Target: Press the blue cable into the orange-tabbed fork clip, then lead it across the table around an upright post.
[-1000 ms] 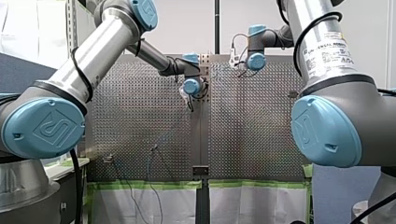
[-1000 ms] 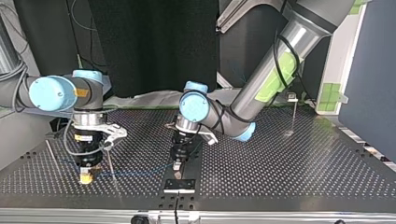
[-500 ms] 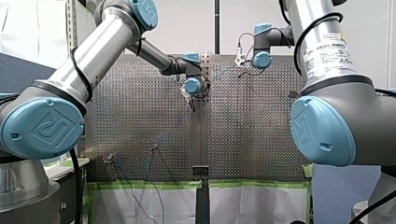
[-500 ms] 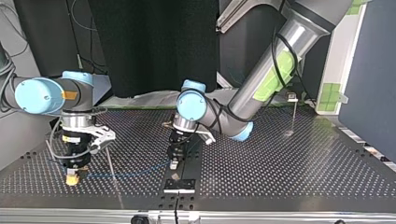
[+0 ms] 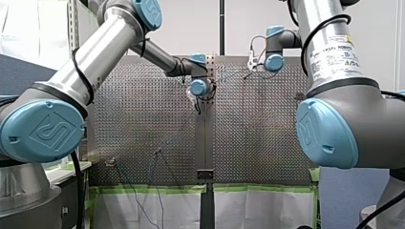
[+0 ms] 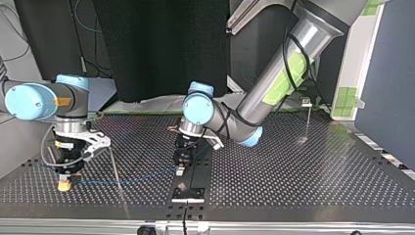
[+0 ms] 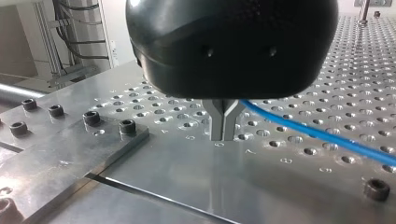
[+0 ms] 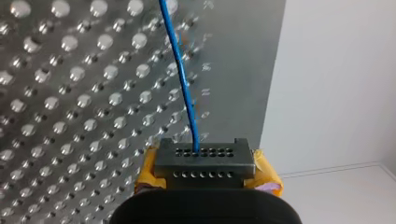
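Since a second ago my right gripper (image 6: 64,185) has slid toward the perforated metal table's (image 6: 293,171) corner at the top view's lower left. The thin blue cable (image 6: 137,177) trailing from it now runs straighter. My left gripper (image 6: 179,170) shifted only slightly the same way.

Right jaws: pinching the cable. The right wrist view shows the dark hole-drilled fingertips (image 8: 205,152) closed together between yellow pads (image 8: 148,173). The cable enters them at the middle and runs straight ahead over the table's holes, close beside a table edge.

Left jaws: metal fingers (image 7: 218,122) pressed together tip to tip, tips just above the table surface. The cable comes out right at the fingers, on one side, and leads off low over the table. Can't tell whether it is actually clamped or just passing beside them.

Cable position: it spans between the two grippers along the table edge nearest the top-view camera. It runs from the left gripper at mid-edge to the right gripper by the corner. Partway along it crosses a thin upright metal post (image 6: 114,166); which side of the post, can't tell.

Left gripper hangs just behind a black bolted bracket plate (image 6: 188,194) at that same edge. A second slim post (image 6: 309,122) stands well apart, toward the table's corner at the top view's upper right.
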Action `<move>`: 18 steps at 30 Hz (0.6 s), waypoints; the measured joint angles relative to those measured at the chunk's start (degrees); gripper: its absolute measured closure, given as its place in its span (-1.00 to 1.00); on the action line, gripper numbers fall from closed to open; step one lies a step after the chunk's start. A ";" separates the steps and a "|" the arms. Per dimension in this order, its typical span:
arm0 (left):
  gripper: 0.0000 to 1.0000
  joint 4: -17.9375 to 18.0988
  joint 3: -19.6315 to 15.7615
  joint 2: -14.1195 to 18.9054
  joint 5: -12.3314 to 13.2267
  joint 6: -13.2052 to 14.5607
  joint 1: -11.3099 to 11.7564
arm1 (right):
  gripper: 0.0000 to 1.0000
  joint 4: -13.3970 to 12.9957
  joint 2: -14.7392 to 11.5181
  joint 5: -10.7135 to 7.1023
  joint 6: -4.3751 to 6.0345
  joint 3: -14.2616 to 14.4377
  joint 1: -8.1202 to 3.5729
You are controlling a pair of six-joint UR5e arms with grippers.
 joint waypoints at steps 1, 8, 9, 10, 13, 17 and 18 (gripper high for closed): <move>1.00 0.00 0.00 0.00 -0.02 0.00 0.03 | 1.00 -0.03 0.03 0.01 0.00 0.26 -0.19; 1.00 0.00 0.00 0.00 -0.01 0.00 0.38 | 1.00 -0.22 0.14 -0.02 -0.01 1.94 -0.73; 1.00 0.00 0.00 0.00 0.00 0.00 0.39 | 1.00 -0.24 0.14 -0.02 -0.01 2.21 -0.78; 1.00 0.00 0.00 0.00 0.01 0.00 0.41 | 1.00 -0.28 0.18 -0.03 -0.01 2.56 -0.84; 1.00 0.00 0.00 0.00 0.03 0.00 0.50 | 1.00 -0.33 0.52 -0.11 -0.05 3.16 -0.94; 1.00 0.00 0.00 0.00 0.01 0.00 0.57 | 1.00 -0.31 1.49 -0.47 -0.16 3.43 -0.94; 1.00 0.00 0.00 0.00 0.00 0.00 0.59 | 1.00 -0.28 1.77 -0.55 -0.19 3.48 -0.94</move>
